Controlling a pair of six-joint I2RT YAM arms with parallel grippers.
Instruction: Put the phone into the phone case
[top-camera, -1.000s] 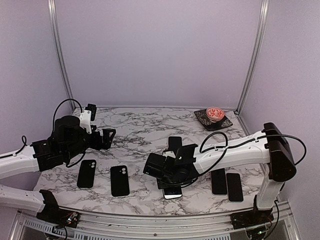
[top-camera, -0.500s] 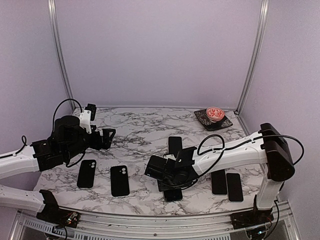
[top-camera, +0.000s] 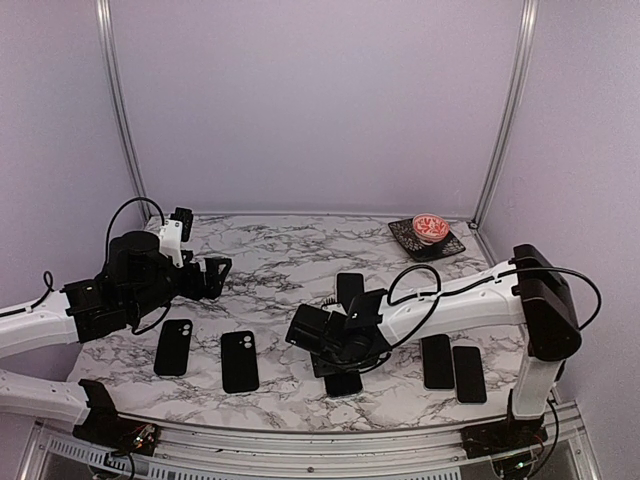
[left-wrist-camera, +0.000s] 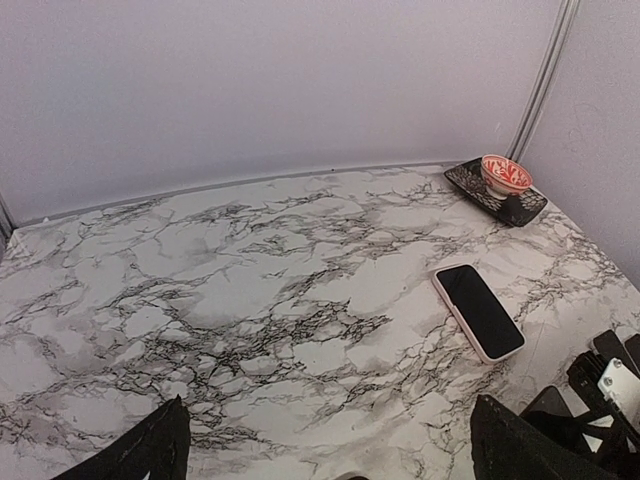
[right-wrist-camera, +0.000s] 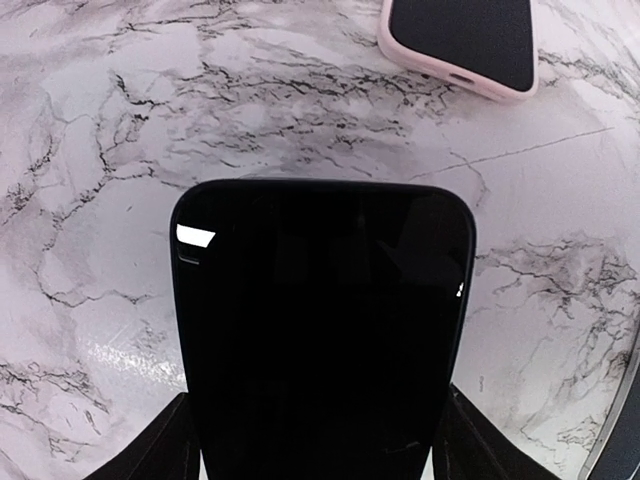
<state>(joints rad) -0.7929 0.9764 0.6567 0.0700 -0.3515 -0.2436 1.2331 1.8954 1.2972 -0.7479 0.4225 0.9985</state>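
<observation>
From above, my right gripper (top-camera: 335, 345) is covering most of the phone (right-wrist-camera: 320, 330), and the wrist view is cutting off its near end. The fingers (right-wrist-camera: 170, 445) are pinching its long sides over the marble table (top-camera: 290, 255). The pink-rimmed case (right-wrist-camera: 460, 45) is lying just beyond. My left gripper (top-camera: 213, 275) is hanging spread wide. Lilac walls (top-camera: 320, 100) are closing us in.

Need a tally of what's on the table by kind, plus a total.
Black phone between the right fingers: 1
Pink-cased phone: 1
Dark slabs at right, phone or case unclear: 2
Black cases with camera cutout, left: 2
Red-and-white bowl: 1
Dark tray under it: 1
Total: 8
</observation>
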